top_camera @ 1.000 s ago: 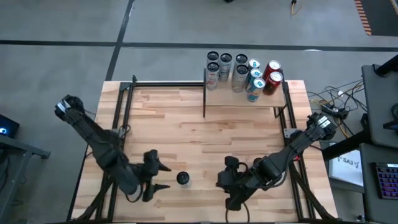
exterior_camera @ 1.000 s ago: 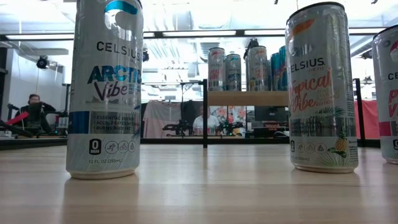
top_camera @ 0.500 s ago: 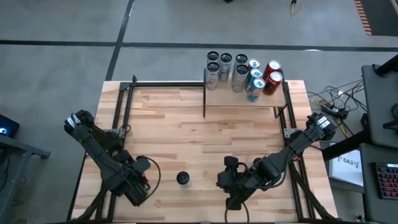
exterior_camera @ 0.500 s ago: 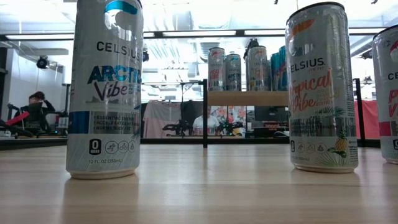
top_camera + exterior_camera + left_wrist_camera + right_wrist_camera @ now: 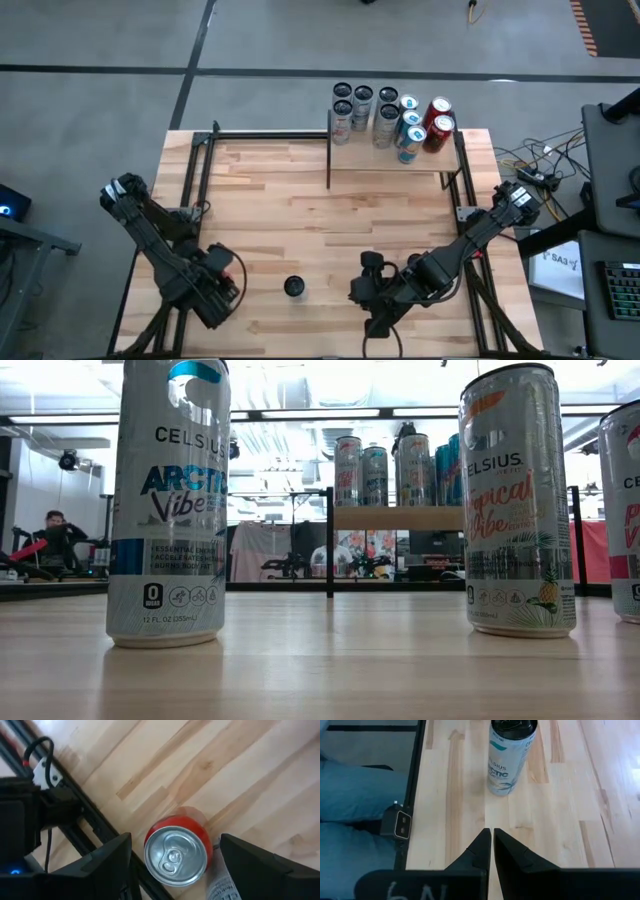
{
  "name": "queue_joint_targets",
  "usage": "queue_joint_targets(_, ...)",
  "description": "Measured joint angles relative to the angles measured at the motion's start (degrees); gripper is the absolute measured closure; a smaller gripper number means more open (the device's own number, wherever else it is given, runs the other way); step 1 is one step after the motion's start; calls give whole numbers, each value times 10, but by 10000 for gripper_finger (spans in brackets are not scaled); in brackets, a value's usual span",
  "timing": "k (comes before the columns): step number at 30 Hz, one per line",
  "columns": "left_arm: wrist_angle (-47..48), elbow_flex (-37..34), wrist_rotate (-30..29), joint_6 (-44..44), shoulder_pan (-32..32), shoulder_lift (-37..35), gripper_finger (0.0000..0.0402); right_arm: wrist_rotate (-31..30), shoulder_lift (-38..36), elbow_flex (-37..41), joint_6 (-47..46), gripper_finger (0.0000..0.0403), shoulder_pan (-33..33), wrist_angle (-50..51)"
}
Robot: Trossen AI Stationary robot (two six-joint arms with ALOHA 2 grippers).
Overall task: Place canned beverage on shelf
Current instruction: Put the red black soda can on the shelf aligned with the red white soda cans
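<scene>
One upright red aluminium can (image 5: pixel 176 851) sits directly below my left gripper (image 5: pixel 175 870), lower left of the high view, axis vertical, between my wide-open fingers (image 5: pixel 252 867), ungripped. My right gripper (image 5: pixel 490 851), lower centre, is pinched closed, empty. Light-wood shelf (image 5: pixel 385 158) is upper right, well apart.

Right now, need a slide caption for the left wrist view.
Left pincer open, straddling an upright red can beside the black frame rail on the plank table.
</scene>
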State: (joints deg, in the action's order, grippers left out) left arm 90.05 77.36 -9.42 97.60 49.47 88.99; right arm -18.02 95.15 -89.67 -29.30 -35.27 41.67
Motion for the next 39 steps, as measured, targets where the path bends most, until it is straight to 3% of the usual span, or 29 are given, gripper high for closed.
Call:
queue_joint_targets(8,-5,-40,43,33,3,0,113,25,0,0,-6,390,0,0)
queue_joint_targets(22,-77,-71,-2,35,3,-1,113,34,0,0,0,390,0,0)
queue_joint_targets(39,-79,-81,-18,-25,6,2,113,30,0,0,-1,390,0,0)
